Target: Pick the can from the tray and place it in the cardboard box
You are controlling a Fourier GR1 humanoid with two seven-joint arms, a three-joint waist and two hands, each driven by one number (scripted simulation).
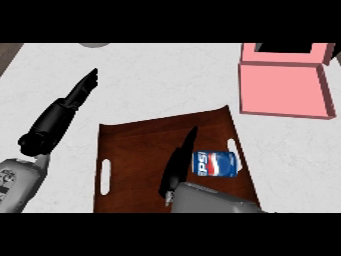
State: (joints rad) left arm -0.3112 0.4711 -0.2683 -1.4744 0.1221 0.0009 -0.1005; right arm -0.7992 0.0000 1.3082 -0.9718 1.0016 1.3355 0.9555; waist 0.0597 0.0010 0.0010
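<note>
**White counter, brown tray, can lying by the right hand**

A white, faintly speckled counter (151, 75) fills the view, with dark wood flooring showing at the upper left and right corners. A small grey round shape (94, 45) sits at the counter's far edge, cut off by the top of the scene.

A dark brown tray (140, 145) lies near the lower middle, turned a little askew, with white slot handles at its left and right sides. On its right part the can (216, 164) lies on its side, blue with a red, white and blue logo, close to the right handle.

The right hand (180, 160) is over the tray just left of the can, its fingers straight and together, pointing away from the robot; it grasps nothing. Whether it touches the can I cannot tell.

The left hand (81, 92) is over bare counter left of the tray, well apart from the can, fingers straight and held together, likewise holding nothing.

The box (284, 90) is pink, standing at the far right of the counter beyond the tray, its lid flap laid out flat toward the robot.
</note>
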